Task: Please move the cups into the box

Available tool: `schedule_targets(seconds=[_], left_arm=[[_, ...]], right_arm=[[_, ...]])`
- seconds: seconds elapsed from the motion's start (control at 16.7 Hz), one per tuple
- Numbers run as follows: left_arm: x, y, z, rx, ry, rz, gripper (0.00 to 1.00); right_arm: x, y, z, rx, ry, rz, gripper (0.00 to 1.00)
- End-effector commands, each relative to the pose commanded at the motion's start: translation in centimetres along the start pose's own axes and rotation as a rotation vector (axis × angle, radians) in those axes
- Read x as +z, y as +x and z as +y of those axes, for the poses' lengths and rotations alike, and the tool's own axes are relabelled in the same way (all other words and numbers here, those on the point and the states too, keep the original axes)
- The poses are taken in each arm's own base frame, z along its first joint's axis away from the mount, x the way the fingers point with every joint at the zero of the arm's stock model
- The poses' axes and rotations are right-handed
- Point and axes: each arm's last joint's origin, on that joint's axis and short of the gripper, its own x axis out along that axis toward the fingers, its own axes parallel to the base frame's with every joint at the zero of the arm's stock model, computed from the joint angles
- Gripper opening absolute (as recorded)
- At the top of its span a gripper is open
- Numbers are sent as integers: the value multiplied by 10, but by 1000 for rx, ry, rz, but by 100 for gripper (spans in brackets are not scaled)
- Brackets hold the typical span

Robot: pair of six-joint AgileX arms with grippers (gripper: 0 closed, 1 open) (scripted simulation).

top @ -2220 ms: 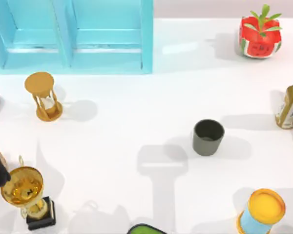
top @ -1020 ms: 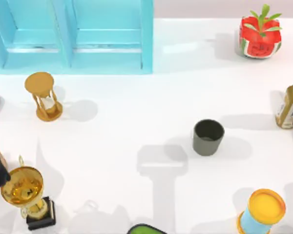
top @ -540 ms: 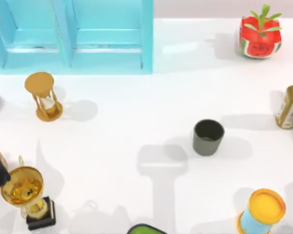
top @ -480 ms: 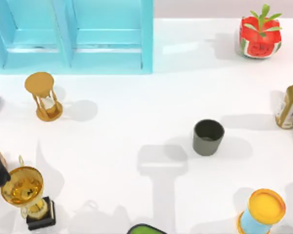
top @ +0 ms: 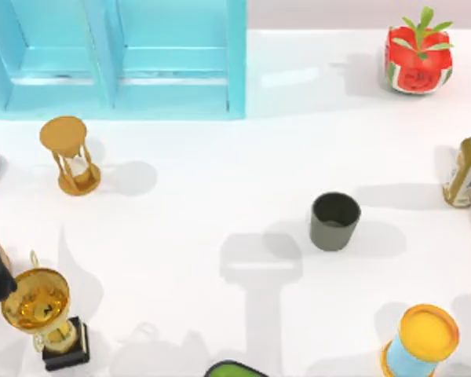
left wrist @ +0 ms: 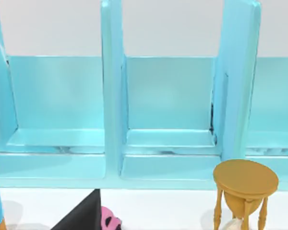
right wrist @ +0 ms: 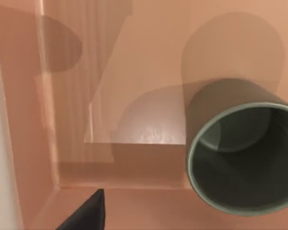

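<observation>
1 cup point(right wrist: 242, 153) inside box point(right wrist: 149, 62), 1 cup point(top: 334, 221) on table point(top: 220, 204)

No legible text anywhere (bottle point(top: 467, 169) label unreadable)

Bright, even render lighting across the white table point(top: 220, 196). Shadows are soft and fall to both sides of the cup, right of the hourglass point(top: 69, 154), left of the bottle point(top: 469, 166). Broad grey arm shadows cross the lower middle of the table. Mild glare sits on the table near the blue shelf point(top: 118, 55). Right wrist view is warm orange, with soft overlapping shadows on the box point(right wrist: 134, 72) wall.
</observation>
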Motion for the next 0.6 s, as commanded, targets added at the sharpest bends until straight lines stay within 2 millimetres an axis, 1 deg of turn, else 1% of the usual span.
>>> schedule_targets(seconds=[0.12, 0.3, 0.42, 0.54, 0.6], left_arm=[[0, 0, 0, 0, 0, 0, 100], [0, 0, 0, 0, 0, 0, 100], [0, 0, 0, 0, 0, 0, 100], [0, 0, 0, 0, 0, 0, 100], [0, 0, 0, 0, 0, 0, 100]], right_arm=[[3, -19, -1, 1, 3, -1, 100], [6, -58, 1, 0, 1, -3, 100], [6, -78, 3, 0, 0, -1, 100], [5, -89, 6, -3, -2, -2, 100], [4, -90, 6, -4, -2, -2, 100]])
